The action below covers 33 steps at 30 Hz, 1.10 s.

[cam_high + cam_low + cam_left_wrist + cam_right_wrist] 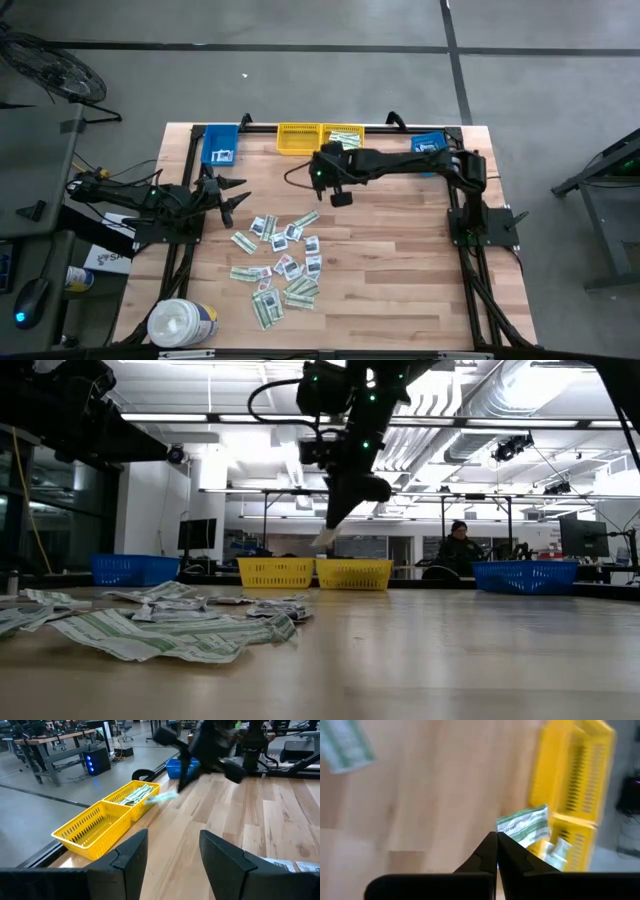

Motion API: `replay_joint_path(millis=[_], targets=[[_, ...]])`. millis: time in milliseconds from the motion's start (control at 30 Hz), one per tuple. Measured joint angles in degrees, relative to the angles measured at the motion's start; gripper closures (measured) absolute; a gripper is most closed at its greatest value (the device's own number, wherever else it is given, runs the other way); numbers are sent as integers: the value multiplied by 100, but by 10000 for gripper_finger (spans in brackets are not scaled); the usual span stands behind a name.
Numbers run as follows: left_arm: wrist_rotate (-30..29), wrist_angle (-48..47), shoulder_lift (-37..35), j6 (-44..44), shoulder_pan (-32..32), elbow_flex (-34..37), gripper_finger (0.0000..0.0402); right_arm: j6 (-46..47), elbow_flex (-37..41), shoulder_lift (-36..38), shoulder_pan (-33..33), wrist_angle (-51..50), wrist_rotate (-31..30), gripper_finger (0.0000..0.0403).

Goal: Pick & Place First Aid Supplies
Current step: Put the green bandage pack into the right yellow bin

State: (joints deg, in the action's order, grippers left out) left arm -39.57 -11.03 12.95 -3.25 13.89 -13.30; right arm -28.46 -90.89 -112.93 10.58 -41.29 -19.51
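Right gripper [496, 840]: fingers pressed together, pinching one green-white strip packet [525, 827] by its end; raised above the table, close to the two yellow bins [320, 139] at the far edge. In the low view, packet seen as a pale slip [324, 538] dangling under the fingertips, above the right-hand yellow bin [354, 574].

Right-hand yellow bin: several green-white strips already inside [134, 795]. Left-hand yellow bin [92, 825]: empty.

Left gripper [228, 195]: fingers spread apart, nothing between them; parked at the table's left side, just beside the packet pile.

Remaining first aid supplies [283, 258]: loose scatter of green-white strips and small squarish white packets, mid-table toward the near edge, well apart from the bins.

Blue bins: one at the far left corner [220, 146], one at the far right [428, 145].

White round tub [180, 322]: near left corner.

Wooden table [400, 270]: bears all of the above.

Person [458, 550]: seated in the room beyond, low view only.
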Motion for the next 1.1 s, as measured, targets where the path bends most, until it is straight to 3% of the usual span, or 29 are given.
replay_joint_path(millis=[200, 400, 533, 800, 1100], targets=[[-1, 15, 0, 0, 1, 0, 225, 6, -2, 173, 461, 205, -96, 403], [0, 20, 0, 0, 0, 0, 225, -6, -4, 172, 1154, 598, 418, 403], [-2, 20, 0, 0, 2, 0, 225, -1, -4, 173, 1578, 814, 1146, 403], [-2, 7, 0, 2, 0, 0, 225, 309, -9, 68, 1995, 969, 2000, 403], [0, -5, 0, 7, 0, 0, 225, 270, -11, -392, 2020, 1181, 1842, 403]])
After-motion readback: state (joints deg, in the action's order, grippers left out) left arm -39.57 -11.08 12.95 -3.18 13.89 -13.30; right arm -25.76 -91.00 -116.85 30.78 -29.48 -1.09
